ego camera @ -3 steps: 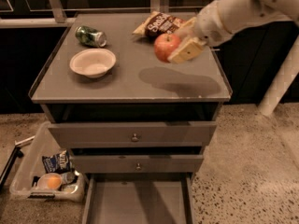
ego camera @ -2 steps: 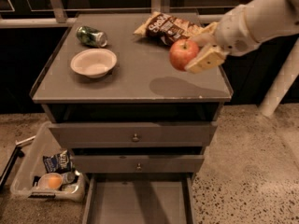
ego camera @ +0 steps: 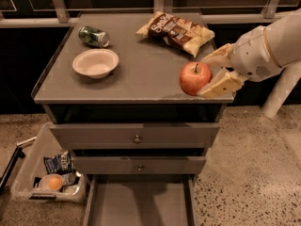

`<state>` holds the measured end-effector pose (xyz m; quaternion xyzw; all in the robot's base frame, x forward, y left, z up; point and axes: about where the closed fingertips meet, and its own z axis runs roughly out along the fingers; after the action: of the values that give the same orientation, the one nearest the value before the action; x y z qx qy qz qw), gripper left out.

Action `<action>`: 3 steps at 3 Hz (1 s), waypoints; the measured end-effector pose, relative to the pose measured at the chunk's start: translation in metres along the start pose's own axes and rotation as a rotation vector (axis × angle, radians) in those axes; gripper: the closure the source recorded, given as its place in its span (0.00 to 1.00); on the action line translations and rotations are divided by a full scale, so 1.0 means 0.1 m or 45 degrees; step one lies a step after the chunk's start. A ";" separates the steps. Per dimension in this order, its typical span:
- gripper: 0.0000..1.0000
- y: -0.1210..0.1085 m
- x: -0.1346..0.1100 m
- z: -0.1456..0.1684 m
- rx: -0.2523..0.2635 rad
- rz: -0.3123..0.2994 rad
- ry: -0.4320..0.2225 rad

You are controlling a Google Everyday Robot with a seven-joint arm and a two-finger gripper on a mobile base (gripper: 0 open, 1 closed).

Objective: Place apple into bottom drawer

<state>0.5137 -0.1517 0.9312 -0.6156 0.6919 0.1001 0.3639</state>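
Note:
The red apple (ego camera: 194, 78) with yellowish patches and a short dark stem is held in my gripper (ego camera: 207, 76), above the front right edge of the cabinet top (ego camera: 141, 74). My gripper's pale fingers (ego camera: 221, 84) are shut on the apple from its right side, and the white arm reaches in from the right. The bottom drawer (ego camera: 139, 204) is pulled open at the foot of the grey cabinet and its flat floor is bare. The two upper drawers with round metal knobs (ego camera: 137, 138) are closed.
A white bowl (ego camera: 95, 62), a green can on its side (ego camera: 93, 36) and a chip bag (ego camera: 176, 31) lie on the cabinet top. A clear bin (ego camera: 47, 175) holding a pale orange fruit and packets stands on the floor at the left. A white post (ego camera: 280, 95) stands at the right.
My gripper has carried the apple forward and to the right, from beside the chip bag to the cabinet's front right edge.

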 end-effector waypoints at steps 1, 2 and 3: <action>1.00 0.14 -0.02 0.13 -0.028 -0.010 -0.010; 1.00 0.50 -0.03 0.27 -0.034 -0.016 -0.070; 1.00 0.92 0.21 0.53 -0.034 0.084 -0.146</action>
<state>0.4490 -0.1167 0.8512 -0.5906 0.6883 0.1564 0.3912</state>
